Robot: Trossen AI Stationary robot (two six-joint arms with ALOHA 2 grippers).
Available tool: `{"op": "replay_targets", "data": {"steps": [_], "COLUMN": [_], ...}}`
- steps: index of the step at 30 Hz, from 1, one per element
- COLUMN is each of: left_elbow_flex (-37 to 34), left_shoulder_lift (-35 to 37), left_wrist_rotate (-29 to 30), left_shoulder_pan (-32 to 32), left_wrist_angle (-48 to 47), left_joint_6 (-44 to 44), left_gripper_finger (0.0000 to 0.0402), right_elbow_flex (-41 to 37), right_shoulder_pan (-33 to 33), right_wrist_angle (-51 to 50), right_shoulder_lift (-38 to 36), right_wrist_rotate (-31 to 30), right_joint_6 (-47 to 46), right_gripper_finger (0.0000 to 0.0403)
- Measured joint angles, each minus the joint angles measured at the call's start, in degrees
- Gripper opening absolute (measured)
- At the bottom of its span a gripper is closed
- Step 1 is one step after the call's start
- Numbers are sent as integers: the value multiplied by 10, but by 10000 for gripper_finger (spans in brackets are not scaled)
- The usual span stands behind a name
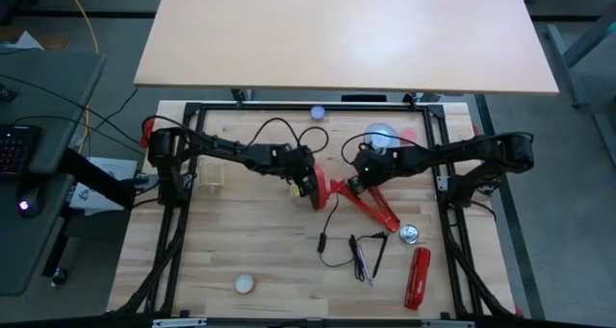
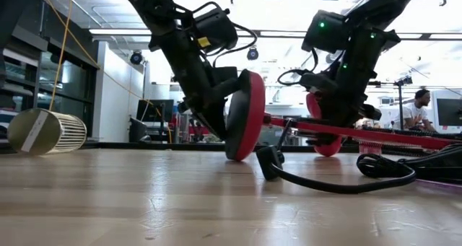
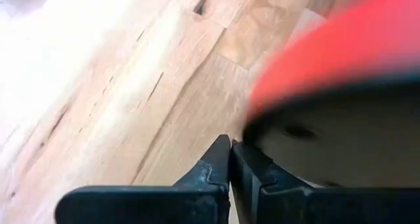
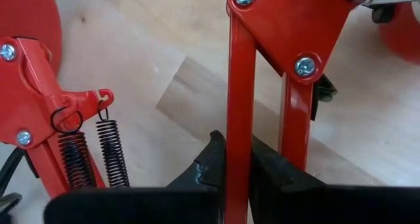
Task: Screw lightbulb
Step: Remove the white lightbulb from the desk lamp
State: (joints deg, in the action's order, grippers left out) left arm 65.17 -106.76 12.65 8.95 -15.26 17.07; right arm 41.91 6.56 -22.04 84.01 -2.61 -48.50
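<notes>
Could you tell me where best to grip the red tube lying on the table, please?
Mid-length on the red tube, from straight above, closing across its narrow width: it lies flat with bare table on both long sides.

Wooden table (image 1: 241,241) under red lamp (image 1: 371,205) (black cord (image 1: 337,251) alongside)

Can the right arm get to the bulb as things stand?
Probably not yet: the right gripper is shut on the lamp arm. The bulb lies close beside that arm, uncovered, so releasing comes first.
</notes>
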Motion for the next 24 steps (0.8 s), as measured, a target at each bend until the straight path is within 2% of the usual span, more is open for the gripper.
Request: {"op": "replay_targets", "data": {"steps": [7,16,19,24], "left_elbow_flex": [0,0,1,1], "left_shoulder_lift": [3,3,2,2], "left_wrist_rotate": [-7,-14,-8,-7], "left_shoulder_pan": [13,6,6,6], "left_wrist_angle": [19,27,28,26], "left_joint_6": [-10,-7,-7,-8], "left_gripper_finger": [0,0,0,0], "right_elbow_flex": [0,13,31,53], "right_shoulder_pan": [-16,-17,-15,-11], "right_wrist_angle": [-10,-7,-46,-96], "right_shoulder_lift": [0,0,0,0], "right_wrist_rotate": [5,28,38,41], "right_joint_6": [-13,-33,-34,-20], "right_gripper_finger": [35,212,240,248]}}
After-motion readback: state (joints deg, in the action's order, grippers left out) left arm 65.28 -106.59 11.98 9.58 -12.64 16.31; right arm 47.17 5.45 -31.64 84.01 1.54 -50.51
